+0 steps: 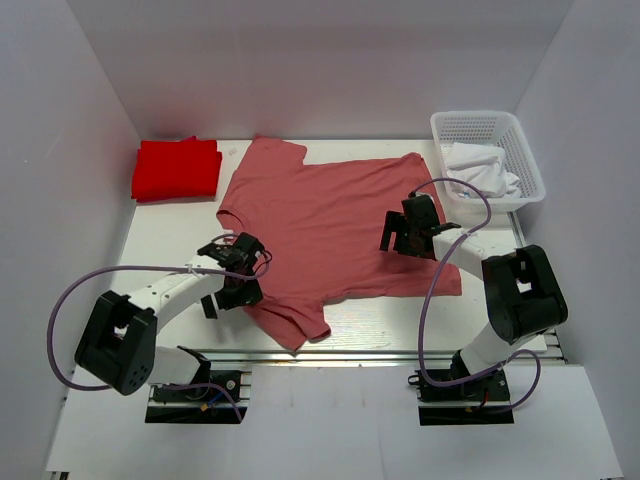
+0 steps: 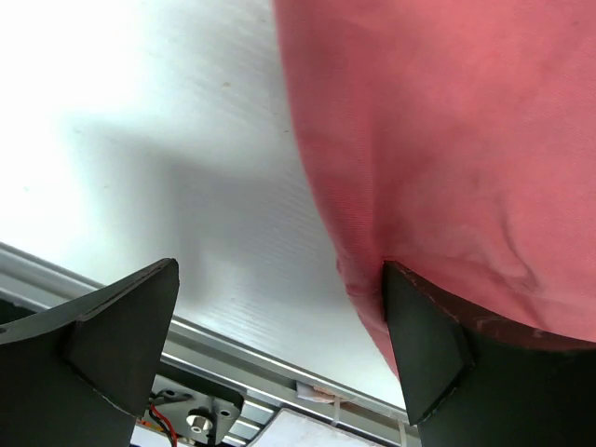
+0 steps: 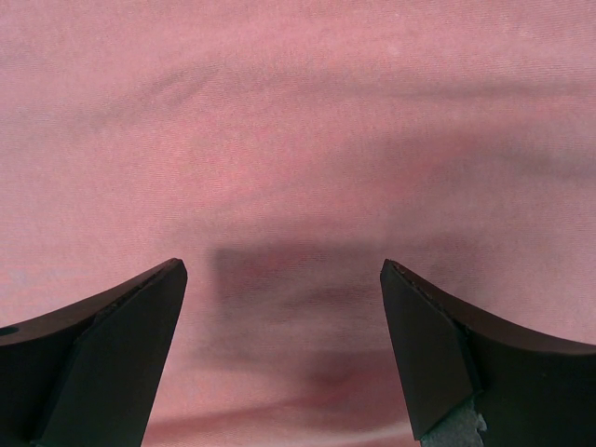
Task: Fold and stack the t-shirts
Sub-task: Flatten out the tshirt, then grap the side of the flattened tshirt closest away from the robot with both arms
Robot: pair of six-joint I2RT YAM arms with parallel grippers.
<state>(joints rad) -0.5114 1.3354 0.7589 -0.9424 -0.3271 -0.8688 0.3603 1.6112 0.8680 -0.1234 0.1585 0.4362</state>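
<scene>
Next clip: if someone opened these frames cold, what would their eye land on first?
The rose-pink t-shirt dominates, spread open across the middle of the table. The open left gripper is at its near-left edge and the open right gripper hangs above its right half. Next come the bright red t-shirt, folded in the far-left corner, and the white mesh basket at far right holding white cloth.

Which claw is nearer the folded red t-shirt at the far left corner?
Left. The left claw is open at the pink t-shirt's left edge, on the red t-shirt's side; the right claw is open over the pink t-shirt's right half, much farther away.
</scene>
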